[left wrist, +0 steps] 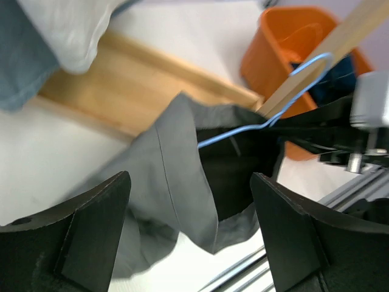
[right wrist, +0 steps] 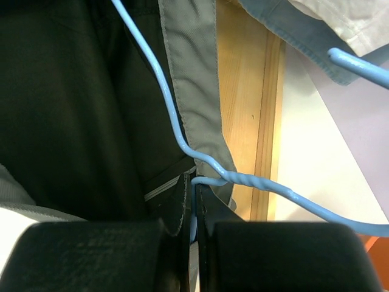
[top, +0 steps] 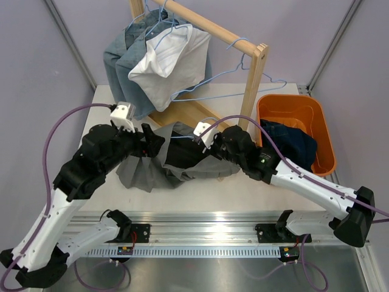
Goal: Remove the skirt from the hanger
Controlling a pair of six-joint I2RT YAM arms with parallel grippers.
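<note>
The right gripper [right wrist: 193,228] is clamped shut on the blue wire hanger [right wrist: 255,182] beside its twisted neck, likely anchoring it. The left gripper [left wrist: 189,182] hovers wide open and empty over the grey skirt [left wrist: 152,182], which hangs above the table [top: 243,194], hanger inside its waistband, before the wooden rack [top: 252,85].

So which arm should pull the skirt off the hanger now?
Left. The left gripper is open over the grey skirt, free to grab it. The right gripper is shut on the blue hanger by its twisted neck, steadying it.
</note>
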